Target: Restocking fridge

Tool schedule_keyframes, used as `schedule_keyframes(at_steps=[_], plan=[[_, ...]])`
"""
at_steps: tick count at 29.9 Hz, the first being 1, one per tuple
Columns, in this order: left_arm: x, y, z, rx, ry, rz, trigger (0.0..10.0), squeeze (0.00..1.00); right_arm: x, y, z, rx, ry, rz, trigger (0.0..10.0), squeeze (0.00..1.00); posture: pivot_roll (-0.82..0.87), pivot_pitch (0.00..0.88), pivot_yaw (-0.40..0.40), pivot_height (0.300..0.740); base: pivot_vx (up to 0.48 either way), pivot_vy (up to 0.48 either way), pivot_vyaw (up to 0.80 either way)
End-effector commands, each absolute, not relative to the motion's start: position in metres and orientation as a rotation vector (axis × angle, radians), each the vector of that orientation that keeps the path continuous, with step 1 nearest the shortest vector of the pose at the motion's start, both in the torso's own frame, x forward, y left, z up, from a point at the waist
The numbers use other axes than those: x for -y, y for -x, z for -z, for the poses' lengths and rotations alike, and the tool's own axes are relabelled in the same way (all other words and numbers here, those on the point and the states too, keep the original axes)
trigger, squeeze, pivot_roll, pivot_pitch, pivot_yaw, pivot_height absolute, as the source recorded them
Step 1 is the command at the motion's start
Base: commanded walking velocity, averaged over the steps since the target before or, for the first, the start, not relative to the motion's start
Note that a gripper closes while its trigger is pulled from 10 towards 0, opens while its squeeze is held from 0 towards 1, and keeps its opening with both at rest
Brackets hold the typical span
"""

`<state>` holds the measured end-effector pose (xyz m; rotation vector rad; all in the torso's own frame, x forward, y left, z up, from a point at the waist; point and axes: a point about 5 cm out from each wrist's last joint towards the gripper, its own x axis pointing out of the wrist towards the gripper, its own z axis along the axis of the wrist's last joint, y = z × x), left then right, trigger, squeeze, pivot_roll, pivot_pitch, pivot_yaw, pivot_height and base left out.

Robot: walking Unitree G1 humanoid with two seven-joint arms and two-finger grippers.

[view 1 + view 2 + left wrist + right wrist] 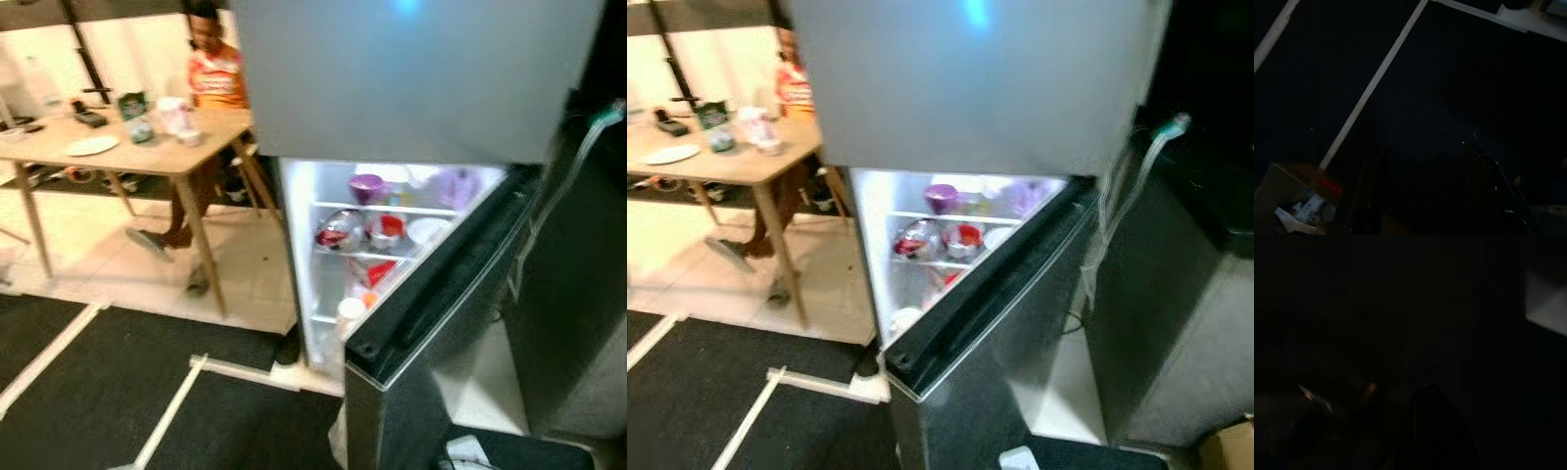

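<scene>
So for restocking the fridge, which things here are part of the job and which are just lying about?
Part of the job:
- fridge, its lower door open
- purple bowl and other containers on its lit shelves
- left gripper, hanging over the dark floor

Lying about:
- wooden table with white plate
- person behind it
- cardboard box

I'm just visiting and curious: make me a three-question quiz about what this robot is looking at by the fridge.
1. True or false: the lower fridge door stands open.
2. What colour is the bowl on the top lit shelf: A green, B purple, C black?
3. Fill in: beyond the fridge, a person sits behind a wooden ____.

Key: 1 true. 2 B. 3 table. It bears a white plate and small items. The left gripper hangs open over the dark floor mat, idle.
</scene>
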<state>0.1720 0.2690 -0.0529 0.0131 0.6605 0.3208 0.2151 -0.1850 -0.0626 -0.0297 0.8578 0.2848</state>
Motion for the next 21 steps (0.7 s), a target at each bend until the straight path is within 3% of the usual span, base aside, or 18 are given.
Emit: schedule_keyframes(at_steps=[1, 7, 21], plan=[[-0.267, -0.165, 0.057, -0.692, -0.012, -0.312, 10.0, 0.00, 0.189, -0.206, 0.068, -0.887, 0.022, -0.274, 10.0, 0.00, 0.02, 0.123, 0.056, 0.740, 0.000, 0.000, 0.79], [-0.263, -0.175, 0.055, -0.678, 0.028, -0.301, 10.0, 0.00, 0.197, -0.203, 0.070, -0.910, 0.023, -0.208, 10.0, 0.00, 0.02, 0.120, 0.058, 0.740, 0.000, 0.000, 0.70], [-0.248, -0.200, 0.048, -0.645, 0.056, -0.223, 10.0, 0.00, 0.202, -0.199, 0.071, -0.923, 0.010, -0.157, 10.0, 0.00, 0.01, 0.127, 0.067, 0.740, 0.000, 0.000, 0.00]])
